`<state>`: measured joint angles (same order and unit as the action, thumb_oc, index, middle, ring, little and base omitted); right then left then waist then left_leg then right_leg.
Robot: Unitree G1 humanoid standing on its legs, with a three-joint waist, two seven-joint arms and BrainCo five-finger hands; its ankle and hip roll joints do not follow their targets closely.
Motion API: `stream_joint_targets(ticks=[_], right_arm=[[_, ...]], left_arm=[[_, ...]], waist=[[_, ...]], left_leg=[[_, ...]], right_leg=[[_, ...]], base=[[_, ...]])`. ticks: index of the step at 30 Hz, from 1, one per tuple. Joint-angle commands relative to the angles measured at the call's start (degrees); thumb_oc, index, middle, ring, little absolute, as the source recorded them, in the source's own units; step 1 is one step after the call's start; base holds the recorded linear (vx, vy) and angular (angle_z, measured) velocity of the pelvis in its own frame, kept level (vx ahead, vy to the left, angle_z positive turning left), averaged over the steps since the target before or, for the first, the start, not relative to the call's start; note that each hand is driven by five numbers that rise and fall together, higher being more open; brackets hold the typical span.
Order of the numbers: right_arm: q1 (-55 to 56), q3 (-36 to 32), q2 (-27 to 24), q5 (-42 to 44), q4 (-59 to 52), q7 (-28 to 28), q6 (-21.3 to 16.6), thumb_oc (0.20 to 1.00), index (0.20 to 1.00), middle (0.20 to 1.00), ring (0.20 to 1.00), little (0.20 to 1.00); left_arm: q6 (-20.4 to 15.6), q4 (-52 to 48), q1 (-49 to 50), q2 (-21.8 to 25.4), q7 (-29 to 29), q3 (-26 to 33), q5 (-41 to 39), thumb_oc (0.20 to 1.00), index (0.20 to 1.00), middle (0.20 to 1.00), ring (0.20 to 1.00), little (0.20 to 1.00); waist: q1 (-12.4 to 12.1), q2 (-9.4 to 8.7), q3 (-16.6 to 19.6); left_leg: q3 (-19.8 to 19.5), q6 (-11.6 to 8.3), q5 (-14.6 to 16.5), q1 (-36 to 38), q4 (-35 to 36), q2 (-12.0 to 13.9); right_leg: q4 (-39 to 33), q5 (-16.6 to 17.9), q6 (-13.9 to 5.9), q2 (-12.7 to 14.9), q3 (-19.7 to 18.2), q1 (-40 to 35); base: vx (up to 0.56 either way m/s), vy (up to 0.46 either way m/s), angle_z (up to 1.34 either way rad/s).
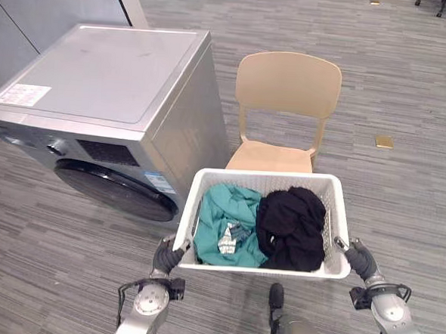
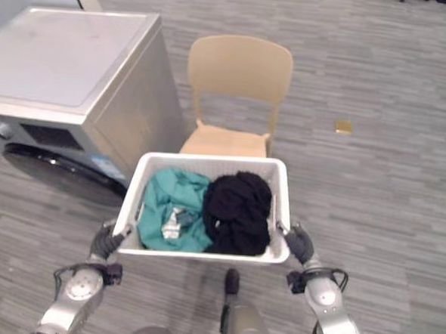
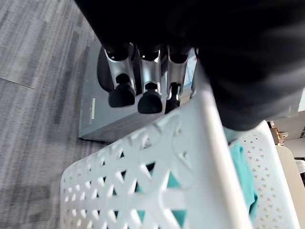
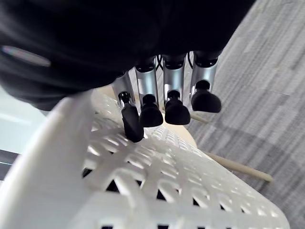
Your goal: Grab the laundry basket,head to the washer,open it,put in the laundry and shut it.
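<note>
A white basket [image 1: 319, 267] hangs between the robot's two hands, off the floor, just in front of a tan chair [image 1: 285, 114] and beside the washer [image 1: 98, 106], whose round dark door [image 1: 115, 191] looks shut. The left hand [image 1: 167, 257] grips the basket's left wall near the rim, the right hand [image 1: 360, 259] the right wall; in the wrist views the fingers [image 3: 150, 81] of the left and the fingers [image 4: 171, 90] of the right lie fairly straight along the lattice sides, so this reads as a grip on the rim by each hand, with the thumbs hooked over it inside. The basket looks a stiff, light plastic thing with lattice walls, likely to slip if the grip eases; the rim and the openings under it seem the surest hold. The load is soft and will sag and trail when lifted out, so each piece is best gathered in the middle. Counted: one basket, two garments in it, a teal one [image 1: 227, 224] on the left and a black one [image 1: 291, 228] on the right, touching; one washer; one chair; two small yellow objects [image 1: 384, 141] on the floor well apart.
</note>
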<state>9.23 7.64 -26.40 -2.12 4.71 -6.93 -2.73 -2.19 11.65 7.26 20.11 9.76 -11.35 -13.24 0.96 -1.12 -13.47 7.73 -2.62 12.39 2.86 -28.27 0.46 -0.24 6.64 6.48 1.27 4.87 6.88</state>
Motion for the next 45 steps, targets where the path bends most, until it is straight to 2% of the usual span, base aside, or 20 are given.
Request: stream_joint_targets(ticks=[1,2,4,6,11,14,17,23,24,25,27,29,32,34,35,36,37,42,45], right_arm=[[-0.1,-3.2,0.9,8.8,-5.7,-2.3,-5.3,0.2,0.2,0.2,0.2,0.2],[-0.3,-3.1,0.9,8.9,-5.1,-2.9,-5.3,0.2,0.2,0.2,0.2,0.2],[-0.4,-3.2,1.0,8.8,-4.8,-3.0,-5.2,0.2,0.2,0.2,0.2,0.2],[0.1,-3.3,1.6,7.8,-3.9,-3.0,-5.2,0.2,0.2,0.2,0.2,0.2],[-1.0,-2.0,2.7,6.9,-1.7,-3.2,-5.2,0.2,0.2,0.2,0.2,0.2],[-4.0,0.0,4.1,7.8,0.5,-4.0,-5.8,0.2,0.2,0.2,0.2,0.2],[-12.5,5.1,5.1,5.5,7.0,-7.5,-5.9,0.2,0.2,0.2,0.2,0.2],[-20.5,9.0,6.7,3.3,13.2,-11.7,-5.4,0.2,0.2,0.2,0.2,0.2],[-30.3,13.1,8.2,3.8,20.6,-14.7,-5.2,0.2,0.2,0.2,0.2,0.2],[-30.4,13.1,8.2,3.8,20.7,-14.7,-5.2,0.2,0.2,0.2,0.2,0.2],[-38.3,15.1,8.2,5.2,27.1,-16.1,-4.7,0.2,0.2,0.2,0.2,0.2],[-42.6,16.6,8.5,6.3,31.2,-16.4,-4.6,0.2,0.2,0.2,0.2,0.2],[-44.3,16.7,8.8,7.4,32.9,-16.6,-4.6,0.2,0.2,0.2,0.2,0.2],[-45.2,17.0,8.8,8.0,34.5,-16.6,-4.6,0.2,0.2,0.2,0.2,0.2],[-45.6,17.1,8.7,8.2,35.1,-16.7,-4.6,0.388,0.388,0.388,0.388,0.388],[-45.6,17.0,8.5,8.2,35.2,-16.6,-4.6,0.661,0.661,0.661,0.661,0.661],[-45.2,17.0,8.5,8.3,35.3,-16.5,-4.6,1.0,1.0,1.0,1.0,1.0],[-40.6,14.9,7.4,8.7,32.6,-15.9,-4.7,1.0,1.0,1.0,1.0,1.0],[-33.2,10.8,5.6,10.4,26.4,-14.2,-5.5,1.0,1.0,1.0,1.0,1.0]], left_arm=[[-6.2,-5.9,1.0,-0.2,-3.4,-1.3,-4.0,0.2,0.2,0.2,0.2,0.2],[-6.1,-5.6,0.8,-0.4,-3.0,-1.3,-4.1,0.2,0.2,0.2,0.2,0.2],[-6.2,-5.1,0.9,-0.7,-2.9,-1.3,-4.3,0.2,0.2,0.2,0.2,0.2],[-6.0,-4.5,1.6,-0.9,-3.4,-1.7,-3.4,0.2,0.2,0.2,0.2,0.2],[-6.4,-4.4,0.2,0.5,-2.8,-2.1,-1.9,0.2,0.2,0.2,0.2,0.2],[-7.7,-4.1,-3.9,1.6,-0.2,-2.4,-0.2,0.2,0.2,0.2,0.2,0.2],[-8.7,3.1,-14.7,1.0,4.7,-6.3,1.9,0.2,0.2,0.2,0.2,0.2],[-8.7,12.6,-23.8,-1.4,8.7,-9.7,3.0,0.2,0.2,0.2,0.2,0.2],[-8.3,22.1,-34.4,-3.0,12.1,-12.8,3.5,0.2,0.2,0.2,0.2,0.2],[-8.3,22.1,-34.5,-3.0,12.1,-12.8,3.5,0.2,0.2,0.2,0.2,0.2],[-8.1,29.7,-42.9,-3.2,13.5,-14.3,2.4,0.2,0.2,0.2,0.2,0.2],[-8.0,33.4,-46.6,-2.7,13.9,-15.3,2.4,0.2,0.2,0.2,0.2,0.2],[-8.0,34.2,-47.1,-2.6,14.0,-15.5,2.2,0.2,0.2,0.2,0.2,0.2],[-8.3,34.7,-47.1,-3.0,14.5,-15.2,1.4,0.598,0.598,0.598,0.598,0.598],[-8.5,34.4,-46.9,-3.1,14.7,-15.0,1.1,1.0,1.0,1.0,1.0,1.0],[-8.6,33.7,-46.6,-3.1,14.9,-14.8,1.0,1.0,1.0,1.0,1.0,1.0],[-8.7,33.0,-45.9,-3.2,15.0,-14.6,0.8,1.0,1.0,1.0,1.0,1.0],[-9.8,25.8,-38.8,-3.3,14.4,-12.3,-0.6,1.0,1.0,1.0,1.0,1.0],[-11.1,17.9,-31.7,-2.1,12.7,-8.9,-2.9,1.0,1.0,1.0,1.0,1.0]], waist=[[1.0,-1.12,3.3],[0.4,-0.58,2.4],[0.3,-0.29,2.4],[0.4,0.53,3.1],[0.4,0.37,3.6],[0.6,-0.11,2.9],[1.6,-0.21,0.0],[1.9,0.46,-1.3],[1.5,0.81,-3.3],[1.5,0.82,-3.4],[1.0,1.08,-5.7],[0.6,1.2,-7.1],[0.4,1.12,-7.8],[0.1,1.07,-7.9],[-0.1,1.0,-8.0],[-0.2,0.95,-8.0],[-0.4,0.89,-8.0],[-1.0,0.73,-7.6],[-1.2,0.31,-6.2]], left_leg=[[-0.2,-1.04,-6.5,-6.8,15.2,3.6],[-1.0,-1.79,-9.4,-7.6,19.4,3.7],[-1.1,-1.94,-9.7,-7.0,21.1,3.8],[-0.9,-1.66,-9.6,-5.4,23.7,3.6],[0.4,-0.85,-8.9,-3.6,25.3,2.7],[1.5,-0.06,-8.1,-4.2,24.9,2.3],[3.6,0.81,-7.5,-11.3,22.6,1.3],[3.6,1.19,-8.2,-19.9,20.5,0.3],[3.0,1.14,-9.5,-24.8,19.5,-0.1],[3.0,1.14,-9.5,-24.9,19.4,-0.1],[2.2,0.81,-10.4,-27.9,18.1,0.0],[1.6,0.41,-11.0,-29.4,17.8,0.3],[1.4,0.19,-11.4,-30.0,18.0,0.4],[1.1,-0.01,-11.9,-30.1,18.5,0.4],[0.8,-0.06,-12.1,-30.1,18.7,0.3],[0.7,-0.12,-12.2,-30.0,19.0,0.3],[0.6,-0.16,-12.3,-29.8,19.2,0.3],[0.2,-0.19,-11.9,-28.3,19.7,0.4],[0.2,-0.18,-11.4,-26.5,20.2,0.5]], right_leg=[[0.9,-5.5,-11.73,3.5,2.9,-2.9],[0.8,-6.1,-11.78,3.0,2.6,-3.9],[0.9,-6.6,-11.84,2.6,2.3,-4.3],[0.8,-7.2,-12.22,2.5,1.7,-5.6],[0.4,-6.6,-12.98,3.3,-0.3,-5.4],[1.0,-5.9,-13.66,4.0,-1.8,-3.7],[3.3,-3.7,-14.72,5.5,-4.4,5.3],[5.0,-2.3,-14.66,6.8,-4.2,13.7],[6.0,-1.5,-14.56,7.4,-3.6,18.2],[6.0,-1.5,-14.56,7.4,-3.6,18.2],[6.9,-1.3,-14.27,7.5,-2.9,20.7],[7.3,-1.2,-14.13,7.5,-2.4,22.1],[7.4,-1.1,-14.16,7.5,-2.2,22.6],[7.2,-0.9,-14.14,7.4,-1.8,22.9],[7.1,-0.9,-14.12,7.4,-1.6,22.8],[6.9,-0.8,-14.11,7.4,-1.5,22.8],[6.7,-0.8,-14.07,7.4,-1.3,22.6],[6.1,-0.8,-13.92,7.4,-0.9,20.9],[5.1,-0.8,-13.93,7.4,-0.5,18.6]], base=[[0.23,0.047,-0.14],[0.17,0.057,-0.21],[0.1,0.079,-0.38],[0.16,0.166,-0.62],[0.08,0.138,-0.23],[-0.07,0.094,-0.16],[-0.25,0.134,-0.51],[-0.14,0.04,-0.06],[-0.14,-0.006,0.01],[-0.15,-0.022,0.03],[-0.09,-0.041,0.09],[-0.07,-0.058,0.14],[-0.03,-0.042,0.06],[0.0,-0.04,0.07],[0.01,-0.032,0.09],[0.01,-0.046,0.09],[0.01,-0.039,0.06],[0.04,-0.031,0.08],[0.06,-0.018,0.06]])
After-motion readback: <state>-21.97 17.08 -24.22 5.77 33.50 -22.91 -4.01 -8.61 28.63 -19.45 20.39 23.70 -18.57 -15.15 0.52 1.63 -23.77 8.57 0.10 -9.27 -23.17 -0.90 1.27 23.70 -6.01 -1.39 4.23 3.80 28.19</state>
